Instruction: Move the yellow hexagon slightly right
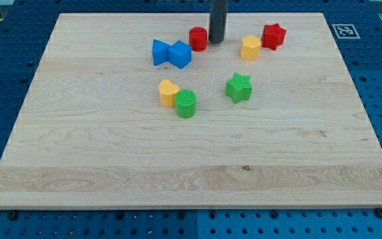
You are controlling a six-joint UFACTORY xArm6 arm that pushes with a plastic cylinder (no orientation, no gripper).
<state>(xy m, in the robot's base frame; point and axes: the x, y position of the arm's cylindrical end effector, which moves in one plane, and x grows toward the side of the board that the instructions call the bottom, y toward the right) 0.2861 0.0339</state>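
We saw dark tip [217,41]; red cylinder [198,38] beside it, yellow hexagon [250,48], red star [273,35], blue blocks [171,53], green star [239,87], pale wood board [111,146].

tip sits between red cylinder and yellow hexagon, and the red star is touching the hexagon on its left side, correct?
Not quite. My tip does sit between the red cylinder and the yellow hexagon, but the camera view shows the red star against the hexagon's right side, toward the view's top, not its left.
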